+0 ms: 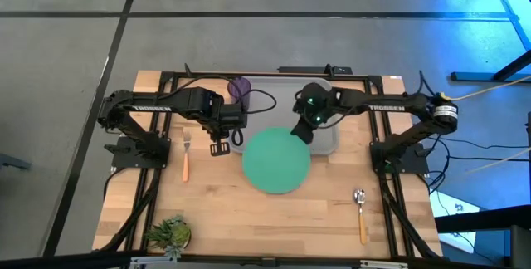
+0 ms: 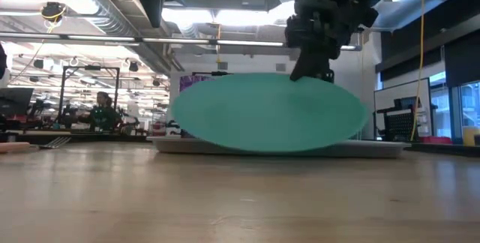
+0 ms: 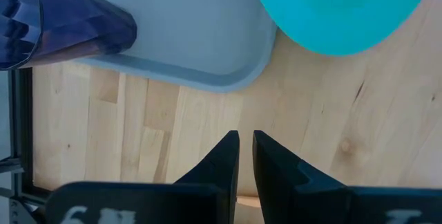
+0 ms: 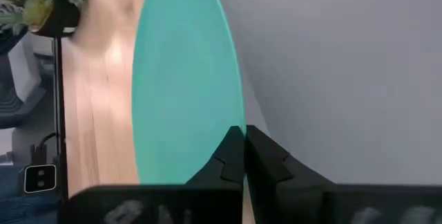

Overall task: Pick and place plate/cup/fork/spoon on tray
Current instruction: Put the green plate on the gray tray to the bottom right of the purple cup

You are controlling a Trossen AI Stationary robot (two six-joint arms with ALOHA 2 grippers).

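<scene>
Green and round, the plate (image 1: 276, 160) hangs tilted, with its far edge lifted. Part of it is over the grey tray (image 1: 332, 141) and the rest sticks out over the wooden bench (image 1: 249, 219). The right tool (image 1: 304, 130) has its two fingers pinched shut on the plate's far edge and holds it up. In the low view the plate (image 2: 266, 112) floats just above the tray (image 2: 375, 148).

The purple cup (image 1: 239, 87) stands on the tray, in the far left corner. The left tool (image 1: 220, 146) hangs above the bench, just beside the tray's left end. Its two fingers are nearly together and hold nothing.

The fork (image 1: 186, 154) lies on the bench on the left side, near the left tool. The spoon (image 1: 360, 211) lies on the bench on the right side, well apart from the tray. A small green plant (image 1: 168, 233) sits at the near left corner of the bench.
</scene>
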